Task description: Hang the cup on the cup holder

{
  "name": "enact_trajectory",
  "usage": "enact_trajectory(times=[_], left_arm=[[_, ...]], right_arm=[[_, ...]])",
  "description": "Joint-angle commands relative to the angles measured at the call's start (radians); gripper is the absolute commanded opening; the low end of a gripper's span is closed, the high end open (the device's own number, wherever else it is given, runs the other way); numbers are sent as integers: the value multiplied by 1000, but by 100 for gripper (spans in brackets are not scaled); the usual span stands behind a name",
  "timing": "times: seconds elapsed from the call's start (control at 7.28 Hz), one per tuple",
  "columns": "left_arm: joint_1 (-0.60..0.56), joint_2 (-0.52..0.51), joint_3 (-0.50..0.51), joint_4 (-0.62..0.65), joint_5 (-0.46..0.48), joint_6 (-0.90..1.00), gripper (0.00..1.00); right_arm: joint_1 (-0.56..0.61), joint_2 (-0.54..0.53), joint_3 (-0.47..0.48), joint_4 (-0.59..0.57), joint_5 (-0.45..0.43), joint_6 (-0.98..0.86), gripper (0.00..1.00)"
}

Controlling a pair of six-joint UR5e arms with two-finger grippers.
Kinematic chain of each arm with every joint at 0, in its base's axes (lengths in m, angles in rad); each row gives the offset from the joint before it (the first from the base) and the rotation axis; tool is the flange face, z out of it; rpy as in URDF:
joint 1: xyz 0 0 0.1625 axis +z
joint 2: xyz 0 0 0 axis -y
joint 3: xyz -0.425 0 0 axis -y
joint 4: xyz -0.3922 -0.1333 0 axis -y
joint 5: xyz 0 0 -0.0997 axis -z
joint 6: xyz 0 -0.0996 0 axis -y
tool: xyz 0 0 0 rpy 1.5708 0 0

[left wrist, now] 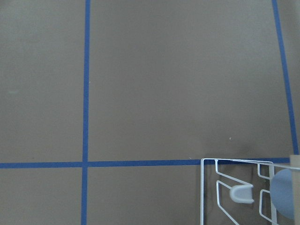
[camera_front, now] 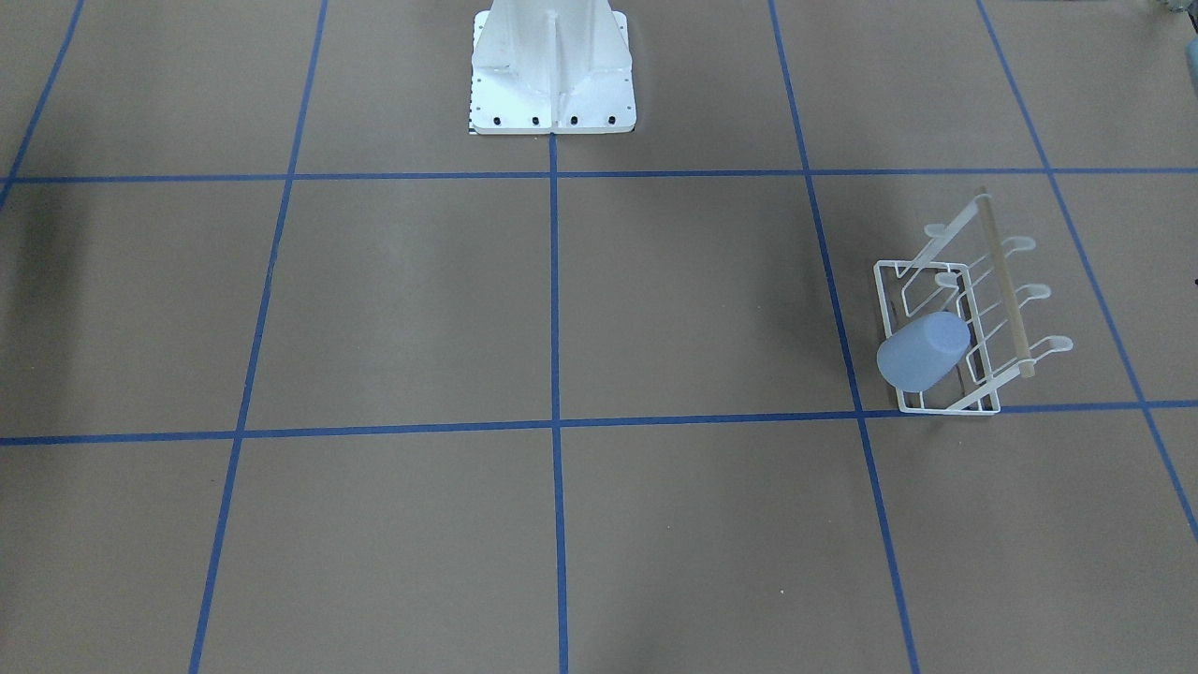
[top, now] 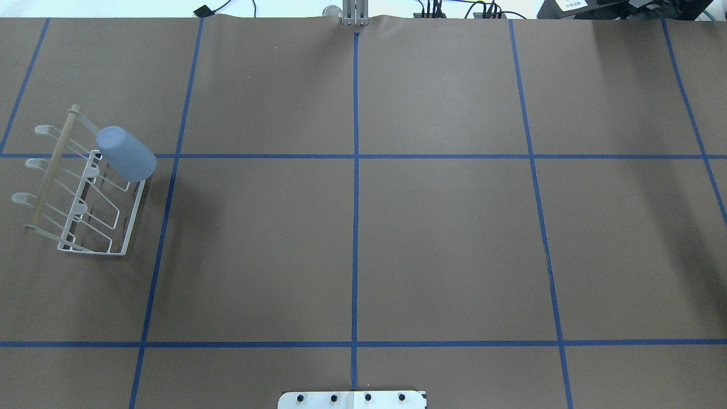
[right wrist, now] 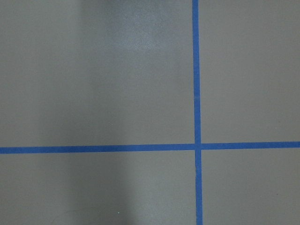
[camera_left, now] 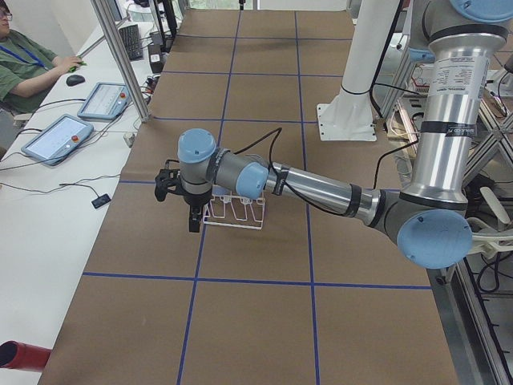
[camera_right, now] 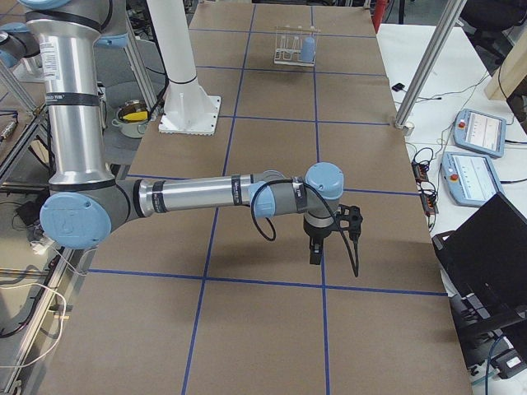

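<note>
Far left of table [top: 431, 244]: cup holder [top: 137, 216], standing on its base frame, wooden rod [top: 53, 165] uppermost. Cup [top: 126, 153] hung tilted, apparently over an end prong. Left gripper [camera_left: 192, 218] poised just beside it; right gripper [camera_right: 315, 251] well apart, above tabletop. Finger spread of either: wide open.

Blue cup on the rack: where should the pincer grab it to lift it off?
Probably its round sides, midway, from above on the open side. The blue cup sits tilted on the wire rack; its wires and wooden rod block the other side.
</note>
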Motion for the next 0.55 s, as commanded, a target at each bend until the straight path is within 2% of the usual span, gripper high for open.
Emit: enact_trajectory(times=[0.0,0.27,0.41], left_arm=[[-27,60,53,-2,7,56,98],[-73,107,71,-4,26,107,98],[-112,108,76,12,25,247,98]], right_arm=[[22,-67,16,-4,12,-4,100],[24,-115,18,-1,1,-119,100],[22,-103,18,-8,0,-115,100]])
